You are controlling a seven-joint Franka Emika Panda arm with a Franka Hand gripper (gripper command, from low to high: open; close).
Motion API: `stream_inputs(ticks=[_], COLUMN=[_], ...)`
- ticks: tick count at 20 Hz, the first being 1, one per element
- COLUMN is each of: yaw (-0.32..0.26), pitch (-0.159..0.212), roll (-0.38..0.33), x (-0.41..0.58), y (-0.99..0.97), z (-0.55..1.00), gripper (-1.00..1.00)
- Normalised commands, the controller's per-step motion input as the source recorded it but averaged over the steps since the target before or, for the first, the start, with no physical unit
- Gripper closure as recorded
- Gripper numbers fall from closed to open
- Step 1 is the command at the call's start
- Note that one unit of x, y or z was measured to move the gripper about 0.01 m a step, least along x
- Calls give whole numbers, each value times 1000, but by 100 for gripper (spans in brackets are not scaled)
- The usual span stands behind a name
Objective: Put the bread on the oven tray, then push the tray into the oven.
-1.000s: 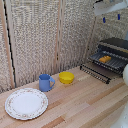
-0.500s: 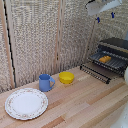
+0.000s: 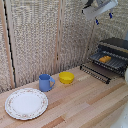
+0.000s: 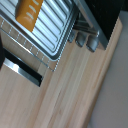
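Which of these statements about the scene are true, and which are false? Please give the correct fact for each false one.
1. The bread lies on the oven pan. True.
2. The clamp is holding the bread. False: it is raised high above the oven, apart from the bread.
3. The blue cup stands beside the yellow bowl. True.
4. The patterned plate has the bread on it. False: nothing lies on the plate.
5. The yellow bowl sits inside the oven. False: it rests on the wooden table.
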Motion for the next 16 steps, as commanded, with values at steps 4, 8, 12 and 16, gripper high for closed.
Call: stream_inputs(ticks=[4, 8, 12, 16], yaw=[234, 181, 141, 145], pitch=[202, 180, 125, 63], roll=[-234, -183, -174, -160], x=[-264, -492, -686, -741], y=[59, 70, 64, 17], z=[-52, -89, -103, -211], gripper=[-100, -100, -100, -100])
